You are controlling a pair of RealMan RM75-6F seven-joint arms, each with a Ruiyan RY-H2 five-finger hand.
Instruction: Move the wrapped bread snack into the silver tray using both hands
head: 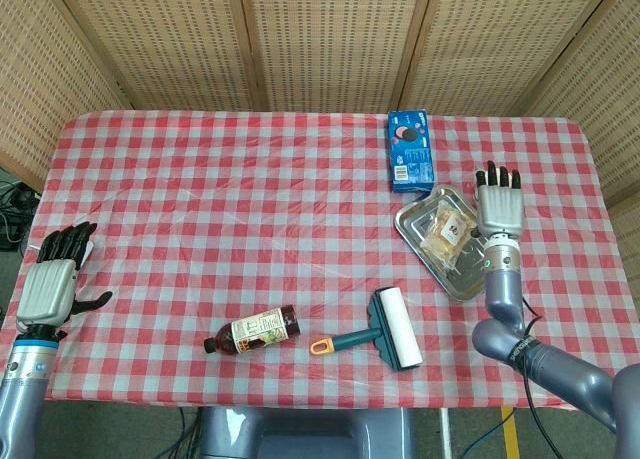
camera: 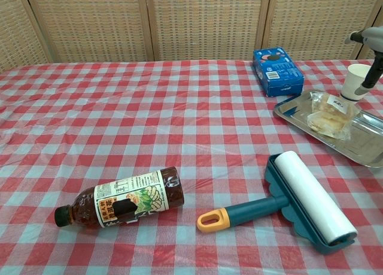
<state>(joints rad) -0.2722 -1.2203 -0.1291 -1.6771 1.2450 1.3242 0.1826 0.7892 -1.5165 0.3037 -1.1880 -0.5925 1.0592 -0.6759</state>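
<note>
**Silver tray holds the snack**

Clear-wrapped, the snack [head: 447,231] [camera: 328,114] lies flat inside the tray [head: 420,225] [camera: 291,108], toward its far half, touched by neither hand. A small white label shows on top of the wrapper. The tray sits askew on the red-checked cloth [head: 250,209] [camera: 149,119], near the table's right edge.

At the tray's 3 o'clock in the head view, the right hand [head: 498,205] hovers palm down, fingers [head: 488,176] straight and slightly spread, holding nothing; it is just beside the tray and apart from the snack. The chest view catches only a sliver of it at the right edge [camera: 370,44], above a white cup [camera: 358,82] that stands upright just beyond the tray's far rim.

At the tray's 12 o'clock, a blue box [head: 409,149] [camera: 277,70] lies flat, near but not touching the tray. At its 7 o'clock, a lint roller [head: 384,331] [camera: 293,204] rests on the cloth, white roll toward the tray, orange-tipped handle pointing away. Further toward 8 o'clock, a brown bottle [head: 254,330] [camera: 119,204] lies on its side, cap to the left.

Well apart, at the table's left edge, the left hand [head: 52,284] hangs empty, dark fingers [head: 66,241] loosely spread.
</note>
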